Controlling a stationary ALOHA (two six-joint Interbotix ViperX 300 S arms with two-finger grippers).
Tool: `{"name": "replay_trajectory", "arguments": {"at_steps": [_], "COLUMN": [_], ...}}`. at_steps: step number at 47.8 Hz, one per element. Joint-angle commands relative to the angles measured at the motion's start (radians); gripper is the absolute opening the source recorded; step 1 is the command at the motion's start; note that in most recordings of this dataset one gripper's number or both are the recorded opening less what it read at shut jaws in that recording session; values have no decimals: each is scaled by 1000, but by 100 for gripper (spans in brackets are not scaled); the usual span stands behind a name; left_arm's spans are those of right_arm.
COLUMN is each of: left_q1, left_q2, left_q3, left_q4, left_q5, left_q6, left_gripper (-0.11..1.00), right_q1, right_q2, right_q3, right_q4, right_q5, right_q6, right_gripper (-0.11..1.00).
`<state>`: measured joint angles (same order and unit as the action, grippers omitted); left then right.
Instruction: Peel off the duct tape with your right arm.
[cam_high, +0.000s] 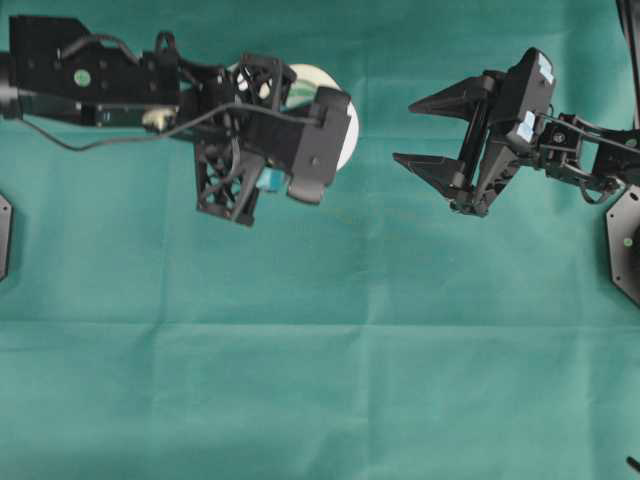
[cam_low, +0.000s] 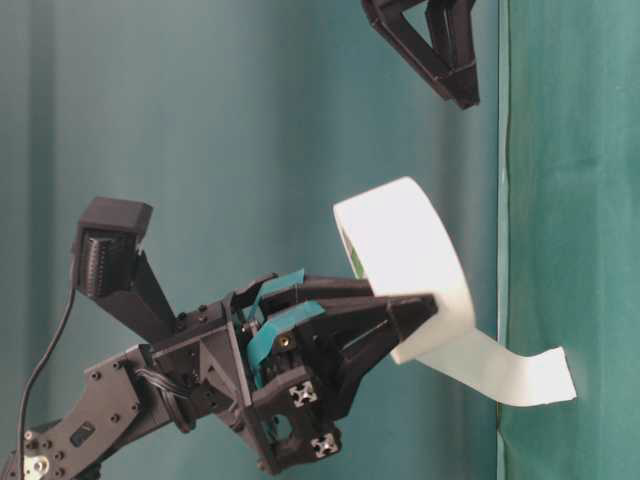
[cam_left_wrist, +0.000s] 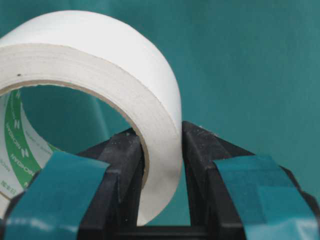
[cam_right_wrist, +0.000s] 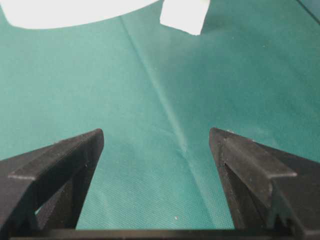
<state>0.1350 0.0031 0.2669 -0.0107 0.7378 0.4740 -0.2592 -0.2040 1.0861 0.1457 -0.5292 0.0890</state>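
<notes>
The duct tape (cam_low: 400, 250) is a white roll with a green-printed core, held up off the cloth. My left gripper (cam_low: 425, 310) is shut on the roll's wall, one finger inside the ring and one outside (cam_left_wrist: 162, 135). A loose white strip end (cam_low: 520, 375) hangs from the roll. From overhead the tape (cam_high: 310, 78) is mostly hidden under the left wrist. My right gripper (cam_high: 404, 132) stands open to the right of the roll, apart from it, with nothing between its fingers (cam_right_wrist: 156, 132). The right wrist view shows the roll (cam_right_wrist: 75, 10) and strip end (cam_right_wrist: 184, 15) ahead.
A green cloth (cam_high: 320, 380) with a fold line covers the table. A black mount plate (cam_high: 625, 245) sits at the right edge and another (cam_high: 3, 235) at the left edge. The left arm's cable (cam_high: 90, 140) hangs below it.
</notes>
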Motion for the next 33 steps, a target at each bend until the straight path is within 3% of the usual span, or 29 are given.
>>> {"name": "replay_trajectory", "arguments": {"at_steps": [1, 24, 33], "left_q1": [-31, -138, -146], "left_q2": [-17, 35, 74], "left_q3": [-6, 67, 87], "left_q4": [-2, -3, -2], "left_q5": [-46, -117, -133], "left_q6": [-6, -17, -81], "left_gripper": [20, 20, 20], "right_q1": [2, 2, 3], "right_q2": [-15, -15, -15], "right_q3": [-6, -8, -8], "right_q4": [-2, -2, -2], "right_q5": [-9, -9, -9], "right_q6": [0, 0, 0], "right_gripper": [57, 57, 57]}}
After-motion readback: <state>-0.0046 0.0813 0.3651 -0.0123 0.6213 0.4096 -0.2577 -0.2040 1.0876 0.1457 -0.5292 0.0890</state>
